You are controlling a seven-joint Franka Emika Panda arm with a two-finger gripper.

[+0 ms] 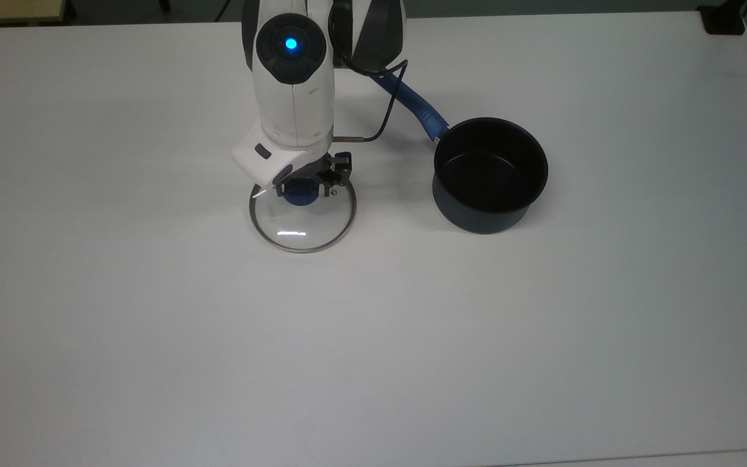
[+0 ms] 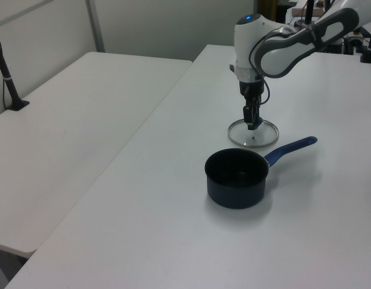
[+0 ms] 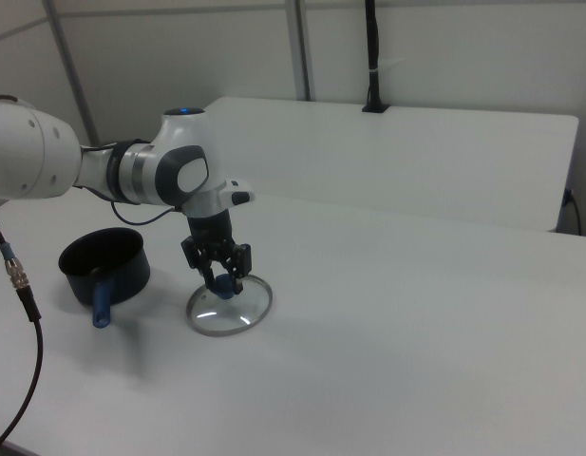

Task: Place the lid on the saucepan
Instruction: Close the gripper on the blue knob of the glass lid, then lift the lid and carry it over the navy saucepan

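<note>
The glass lid (image 1: 302,227) lies flat on the white table, its steel rim whole and its blue knob (image 1: 299,194) half covered by my hand. My gripper (image 1: 305,187) is down over the knob, open, with one finger on each side of it. The right view shows the same straddle: gripper (image 3: 223,279) above the lid (image 3: 231,313). The navy saucepan (image 1: 490,170) stands upright and uncovered to the top view's right of the lid, its blue handle (image 1: 415,102) pointing toward the arm's base. In the left view the saucepan (image 2: 236,177) sits nearer than the lid (image 2: 260,138) and the gripper (image 2: 251,123).
A black cable (image 1: 386,104) loops from my wrist over the saucepan's handle. The white table (image 1: 373,357) stretches wide in front of lid and pan. A second white table (image 2: 71,120) adjoins on the left view's left. A dark clamp (image 1: 723,19) sits at the far corner.
</note>
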